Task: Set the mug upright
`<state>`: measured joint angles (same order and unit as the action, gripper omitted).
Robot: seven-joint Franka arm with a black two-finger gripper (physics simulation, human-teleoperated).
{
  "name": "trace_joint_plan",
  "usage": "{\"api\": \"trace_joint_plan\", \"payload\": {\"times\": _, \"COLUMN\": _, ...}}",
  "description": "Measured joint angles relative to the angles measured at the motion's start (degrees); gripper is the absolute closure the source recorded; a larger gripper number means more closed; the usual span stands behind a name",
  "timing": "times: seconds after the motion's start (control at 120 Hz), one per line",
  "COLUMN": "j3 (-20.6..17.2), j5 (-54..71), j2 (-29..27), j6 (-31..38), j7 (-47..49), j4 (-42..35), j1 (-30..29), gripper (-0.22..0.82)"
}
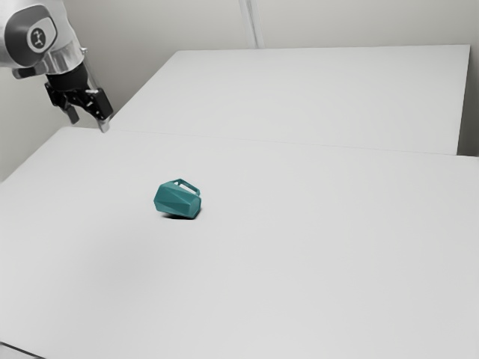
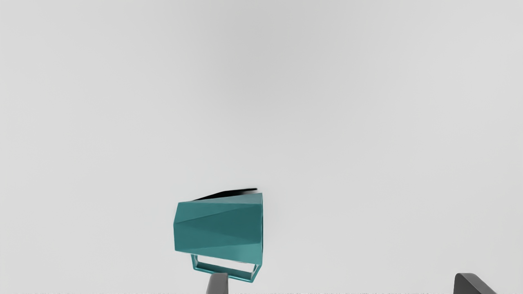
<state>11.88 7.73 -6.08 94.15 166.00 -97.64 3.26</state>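
On the table [image 1: 314,262], the mug [image 1: 177,200] is lying sideways, prob light, hard & slippy, so w/ gripper [image 1: 89,125] wide open, I'm eyeing its middle to pinch.

A white table [image 1: 314,284] meets another pale flat surface [image 1: 322,97] along a thin seam [image 1: 284,142]; beyond stands a light grey wall [image 1: 359,22] with a narrow strip [image 1: 251,22].

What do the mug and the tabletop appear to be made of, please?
The mug looks like glazed ceramic or hard plastic, smooth with a soft sheen: its flat teal facets shade evenly, without visible grain. The tabletop seems to be a matte white laminate or painted board, judging by its plain, even surface, though the look leaves both open.
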Motion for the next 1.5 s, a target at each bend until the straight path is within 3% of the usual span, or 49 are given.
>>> {"api": "trace_joint_plan", "payload": {"times": 0.208, "j3": -0.05, "j5": -0.01, "j2": 0.36, "j6": -0.12, "j7": 0.00, "j4": -0.28, "j1": -0.76, "gripper": 0.00}}
{"api": "trace_joint_plan", "payload": {"times": 0.392, "j3": -0.15, "j5": -0.43, "j2": 4.62, "j6": 0.23, "j7": 0.00, "j4": -0.43, "j1": -4.28, "gripper": 0.00}}
{"api": "trace_joint_plan", "payload": {"times": 0.675, "j3": -0.03, "j5": -18.48, "j2": 12.07, "j6": 2.36, "j7": 0.00, "j4": 1.48, "j1": -9.05, "gripper": 0.00}}
{"api": "trace_joint_plan", "payload": {"times": 0.883, "j3": 0.19, "j5": -30.33, "j2": 21.17, "j6": 3.86, "j7": 0.00, "j4": 4.91, "j1": -13.92, "gripper": 0.00}}
{"api": "trace_joint_plan", "payload": {"times": 1.075, "j3": 0.23, "j5": -39.66, "j2": 27.68, "j6": 4.24, "j7": 0.00, "j4": 6.17, "j1": -14.81, "gripper": 0.00}}
{"api": "trace_joint_plan", "payload": {"times": 1.392, "j3": 0.18, "j5": -49.07, "j2": 33.64, "j6": -0.76, "j7": 0.00, "j4": 6.39, "j1": -15.72, "gripper": 0.00}}
{"api": "trace_joint_plan", "payload": {"times": 1.5, "j3": 0.04, "j5": -49.66, "j2": 37.41, "j6": -2.30, "j7": 0.00, "j4": 10.28, "j1": -16.26, "gripper": 0.00}}
